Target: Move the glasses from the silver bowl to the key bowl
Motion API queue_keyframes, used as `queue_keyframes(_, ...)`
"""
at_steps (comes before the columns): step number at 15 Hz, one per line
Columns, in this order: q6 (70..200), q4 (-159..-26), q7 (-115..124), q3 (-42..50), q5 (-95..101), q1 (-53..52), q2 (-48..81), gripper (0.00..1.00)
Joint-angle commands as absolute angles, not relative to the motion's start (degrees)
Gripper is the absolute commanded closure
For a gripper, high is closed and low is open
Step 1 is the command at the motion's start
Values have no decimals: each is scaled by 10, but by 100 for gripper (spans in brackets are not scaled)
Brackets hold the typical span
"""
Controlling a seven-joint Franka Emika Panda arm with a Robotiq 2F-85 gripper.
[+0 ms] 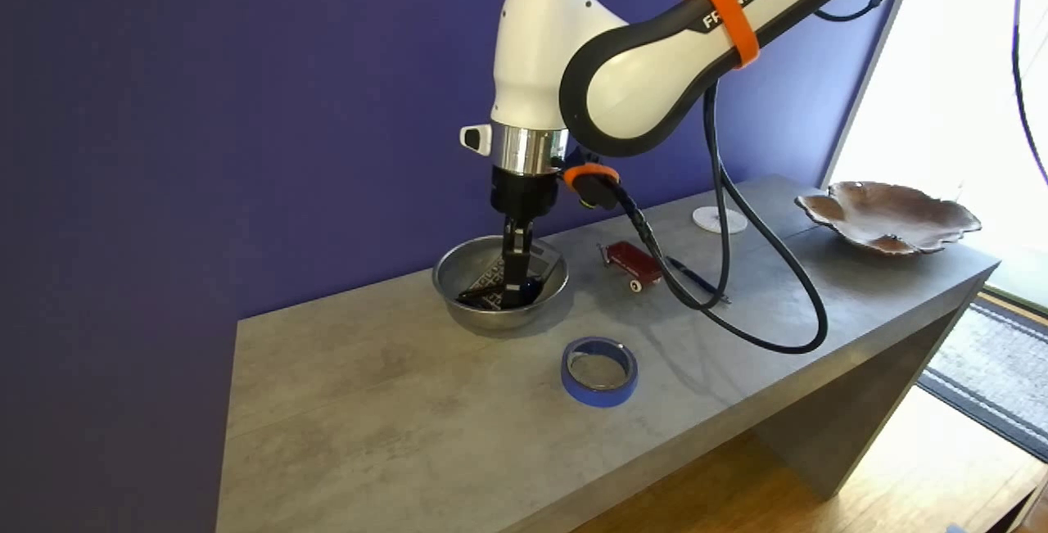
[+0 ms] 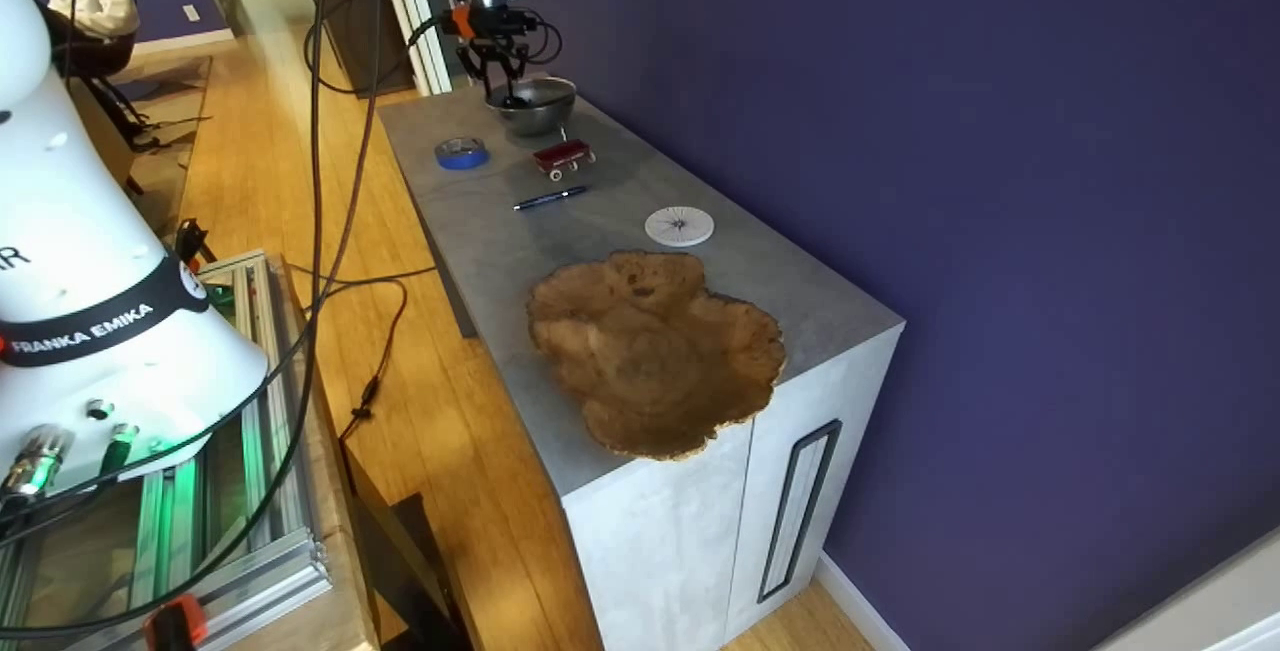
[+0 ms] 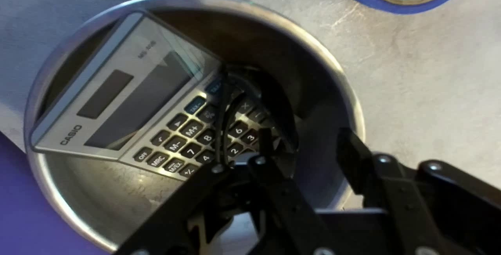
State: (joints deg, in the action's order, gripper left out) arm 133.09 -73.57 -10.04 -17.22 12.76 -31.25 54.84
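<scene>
The silver bowl [image 1: 458,313] stands on the grey counter near the wall; it also shows in an exterior view [image 2: 545,119] and in the wrist view [image 3: 340,75]. The dark glasses [image 3: 276,100] lie inside it on a calculator. My gripper [image 3: 307,141] is open, its fingers reaching down into the bowl, as both exterior views show [image 1: 516,291] [image 2: 503,96]. One fingertip overlaps the glasses in the wrist view; I cannot tell whether it touches them. Part of the glasses is hidden behind that finger. The key bowl [image 1: 909,218], brown and wavy-rimmed, sits at the counter's far end [image 2: 650,361].
A Casio calculator [image 3: 129,90] leans in the bowl. A blue tape ring [image 1: 599,394], a red toy wagon [image 1: 632,263], a dark pen [image 2: 550,198] and a white disc [image 2: 680,225] lie on the counter. The purple wall [image 1: 246,107] rises behind the bowl.
</scene>
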Motion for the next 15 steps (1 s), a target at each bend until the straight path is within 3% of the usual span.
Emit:
queue_keyframes(1, 1306, -691, -99, -167, 113, -325, 575, 62)
queue_keyframes(3, 1300, -679, -100, -167, 112, -327, 584, 88)
queue_keyframes(5, 1294, -667, -100, -166, 111, -330, 592, 99)
queue_keyframes(10, 1287, -670, -101, -184, 109, -316, 578, 98)
queue_keyframes(15, 1308, -784, -58, -181, 119, -278, 446, 98)
